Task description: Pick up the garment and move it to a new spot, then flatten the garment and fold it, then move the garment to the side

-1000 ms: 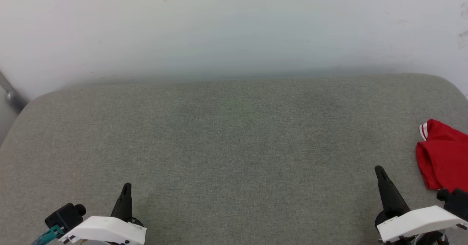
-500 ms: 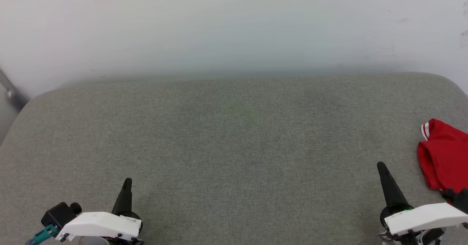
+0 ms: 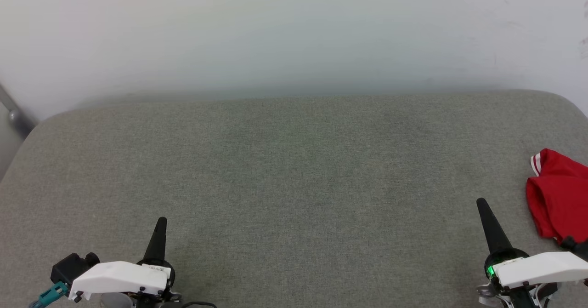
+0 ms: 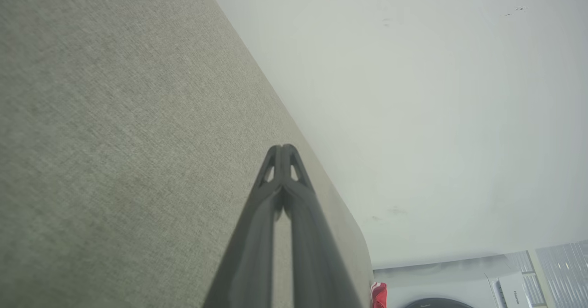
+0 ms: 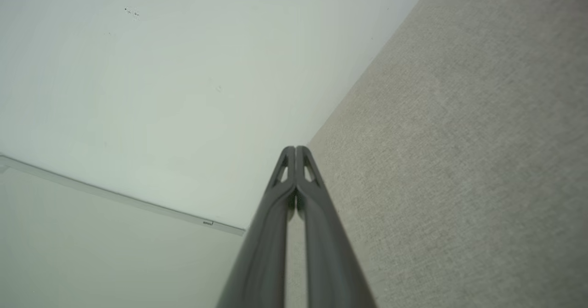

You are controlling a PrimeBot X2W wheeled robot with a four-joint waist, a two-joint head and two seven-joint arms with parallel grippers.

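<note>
Head view: your left pincer (image 3: 160, 223) is at the lower left above the counter (image 3: 294, 170). Its two dark fingers are pressed together into a single point and hold nothing. In the left wrist view the left pincer (image 4: 282, 151) has its tips meeting with no gap, and grey woven fabric lies beneath them.

Your right pincer (image 3: 481, 203) is at the lower right, with its fingers likewise together and empty. The right wrist view shows the right pincer (image 5: 295, 150) with its tips touching. A green light (image 3: 490, 270) glows at its base.

The garment (image 3: 558, 197) lies bunched at the counter's right edge, partly cut off by the frame. It is red cloth, with red-white striped trim at its upper left corner. It is just beside your right pincer, on that pincer's right, and the fingers are clear of the cloth. A dark part of the right wrist overlaps the garment's lower edge; you cannot tell whether they touch.

In the left wrist view a small scrap of the garment (image 4: 379, 295) shows at the counter's far end.

A pale wall (image 3: 294, 32) stands behind the counter, and a grey metal bar (image 3: 14, 114) is at the far left.
</note>
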